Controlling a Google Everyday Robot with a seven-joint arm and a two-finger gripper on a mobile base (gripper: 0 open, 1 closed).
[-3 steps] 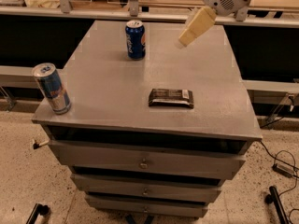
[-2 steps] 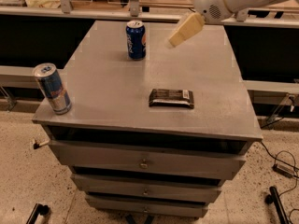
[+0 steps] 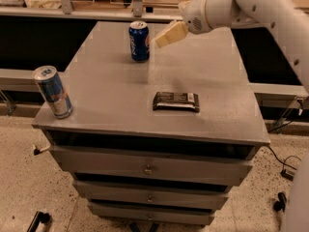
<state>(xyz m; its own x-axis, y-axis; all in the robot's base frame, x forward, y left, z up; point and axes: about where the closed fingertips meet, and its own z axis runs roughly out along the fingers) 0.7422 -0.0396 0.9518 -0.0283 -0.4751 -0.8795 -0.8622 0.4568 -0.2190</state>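
Gripper point(image 3: 169, 34) shifted left above back of grey metal drawer cabinet top point(image 3: 106, 76), now hovering just right of upright blue aluminium soda can point(image 3: 139, 41); it stands fully open. Dark rectangular wrapped snack bar point(image 3: 175, 101) lies flat mid-top. Silver-blue energy drink can point(image 3: 53, 92) upright at front-left corner.

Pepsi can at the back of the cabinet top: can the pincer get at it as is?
Probably yes. The pincer hangs just right of the Pepsi can, nothing between them; the chocolate bar lies well forward.
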